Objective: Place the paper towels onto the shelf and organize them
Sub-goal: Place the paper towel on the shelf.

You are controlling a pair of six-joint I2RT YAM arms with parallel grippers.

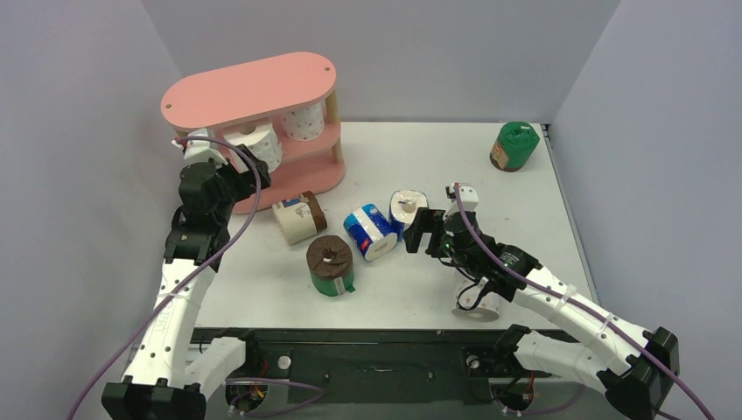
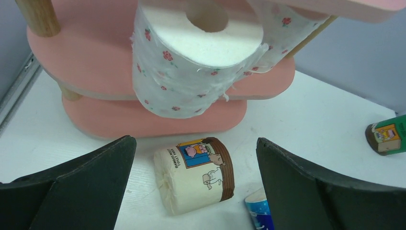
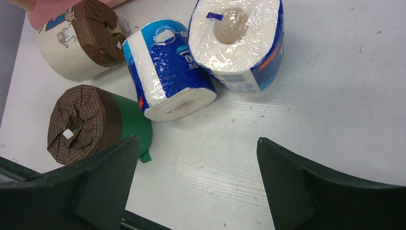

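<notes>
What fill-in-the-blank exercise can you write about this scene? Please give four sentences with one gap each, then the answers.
1. The two dotted white rolls sit on the ___ tier of the pink shelf.
2. The left gripper and the right gripper are both ___, holding nothing.
3. The lone roll near the far right corner of the table has a ___ wrap.
4. In the middle of the table lie ___ blue-and-white rolls.
Answers: middle; open; green; two.
</notes>
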